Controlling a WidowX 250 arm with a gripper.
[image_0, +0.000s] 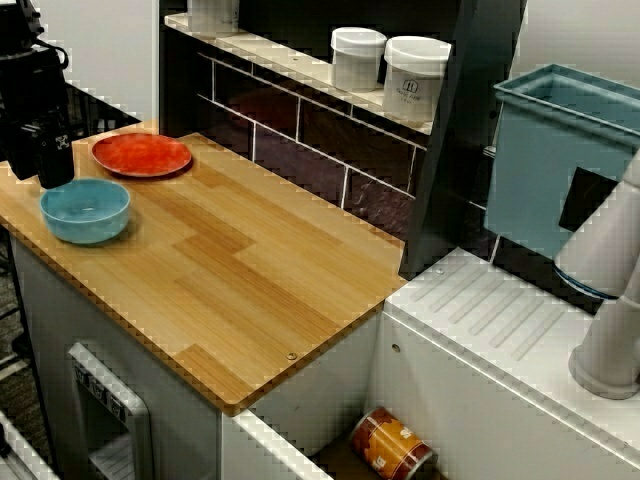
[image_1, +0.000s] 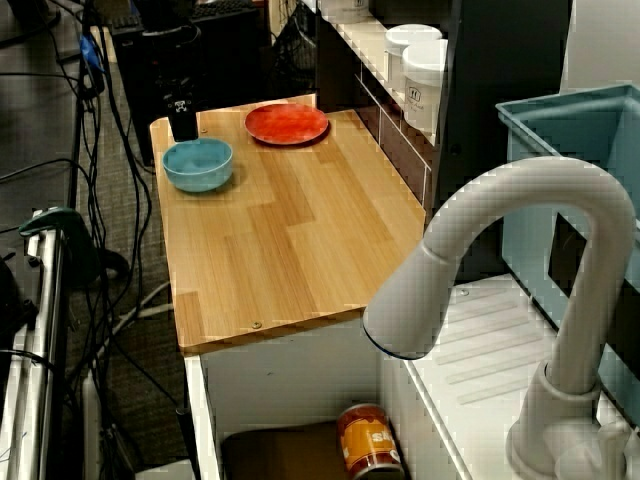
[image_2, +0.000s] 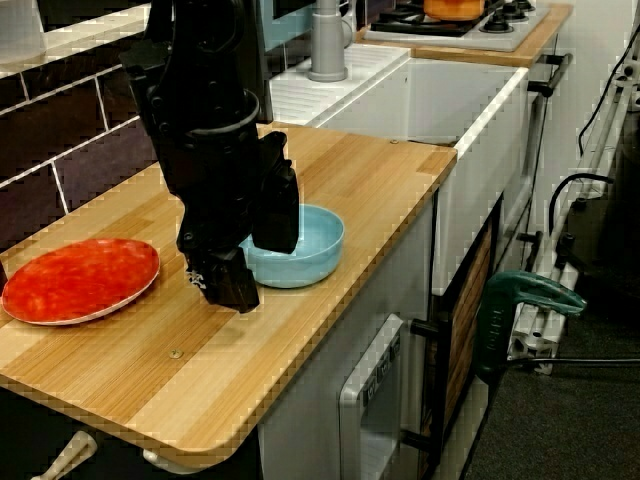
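Side view, fingers (image_2: 228, 285) astride bowl (image_2: 315, 252) rim

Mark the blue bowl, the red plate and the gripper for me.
blue bowl (image_0: 86, 206): view from the side, on its inner floor.
red plate (image_0: 141, 154): view from the side, middle of its face.
gripper (image_2: 257, 270): view from the counter's end, midway between its spread fingertips.

We see a light-blue bowl (image_0: 86, 211), empty and upright, resting on the wooden counter (image_0: 250, 270) near its front edge, just beside a red plate (image_0: 141, 154).
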